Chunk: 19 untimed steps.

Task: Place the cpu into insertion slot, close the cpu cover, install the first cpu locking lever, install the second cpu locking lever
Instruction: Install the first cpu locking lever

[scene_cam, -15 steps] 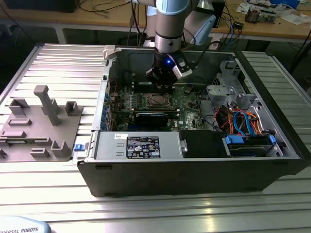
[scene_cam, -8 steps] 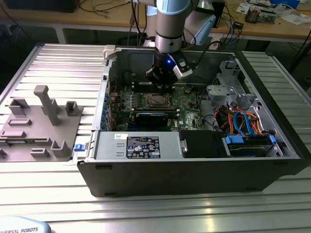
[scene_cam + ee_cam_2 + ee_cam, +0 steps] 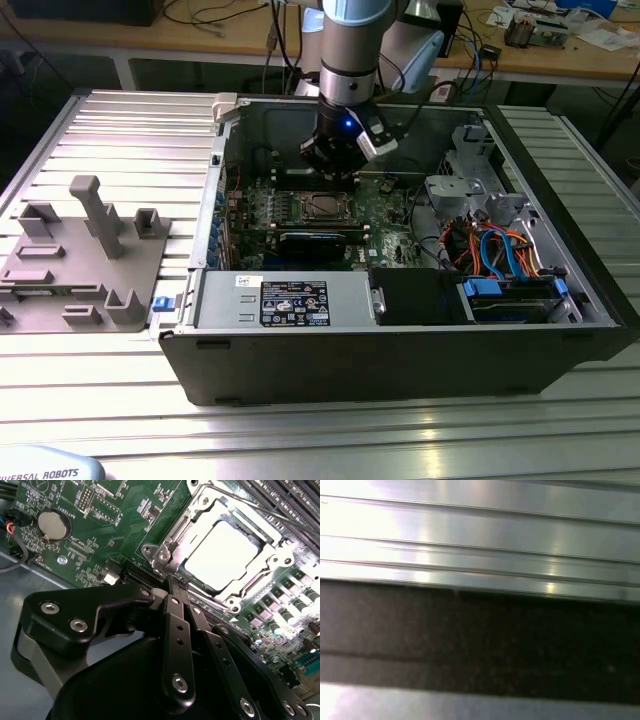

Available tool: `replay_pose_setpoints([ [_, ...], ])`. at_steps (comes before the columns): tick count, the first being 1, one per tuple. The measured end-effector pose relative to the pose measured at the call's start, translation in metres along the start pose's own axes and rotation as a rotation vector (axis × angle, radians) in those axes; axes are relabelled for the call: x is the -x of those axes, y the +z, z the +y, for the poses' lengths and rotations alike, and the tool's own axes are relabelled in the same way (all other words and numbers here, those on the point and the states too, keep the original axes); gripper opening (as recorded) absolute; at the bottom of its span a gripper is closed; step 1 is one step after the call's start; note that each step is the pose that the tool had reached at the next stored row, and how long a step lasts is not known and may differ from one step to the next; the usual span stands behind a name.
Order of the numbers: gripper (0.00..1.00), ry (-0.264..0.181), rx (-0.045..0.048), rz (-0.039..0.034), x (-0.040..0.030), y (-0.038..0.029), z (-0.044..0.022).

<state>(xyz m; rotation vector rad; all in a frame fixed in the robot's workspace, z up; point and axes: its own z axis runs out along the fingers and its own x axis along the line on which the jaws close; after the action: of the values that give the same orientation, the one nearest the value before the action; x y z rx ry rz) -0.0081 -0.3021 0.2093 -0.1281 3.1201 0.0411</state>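
The ribbed aluminium table (image 3: 110, 130) stretches wide, and on it sits the open computer case (image 3: 400, 360), lid off, its insides on show. At the exterior view's left, close beside the case, a grey fixture block (image 3: 80, 270) stands on the table. Inside the case, the green motherboard (image 3: 385, 200) lies flat toward the far side, with a bundle of blue and orange cables (image 3: 495, 250) at the exterior view's right. The arm (image 3: 350, 60) comes down from the far side into the case, and the gripper (image 3: 180, 586) hangs just above the board, right at the edge of the socket. In the second wrist view its two black fingers (image 3: 176, 630) are drawn together to a narrow point, nothing between them, tips just beside the corner of the socket frame. The cpu cover (image 3: 172, 542) lies down flat around the insertion slot (image 3: 322, 207). And there is the cpu (image 3: 220, 555), seated in the slot, its pale metal top glaring through the cover's window. A thin lever wire (image 3: 260, 512) runs along the frame's far edge.
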Motion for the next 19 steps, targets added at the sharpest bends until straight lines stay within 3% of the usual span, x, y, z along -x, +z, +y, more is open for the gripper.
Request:
replay_pose_setpoints([
  [4, 0.11, 0.0, 0.0, 0.0, -0.0006, -0.0002, -0.0072],
  [19, 0.11, 0.0, 0.0, -0.0001, -0.0015, -0.0004, -0.0187],
])
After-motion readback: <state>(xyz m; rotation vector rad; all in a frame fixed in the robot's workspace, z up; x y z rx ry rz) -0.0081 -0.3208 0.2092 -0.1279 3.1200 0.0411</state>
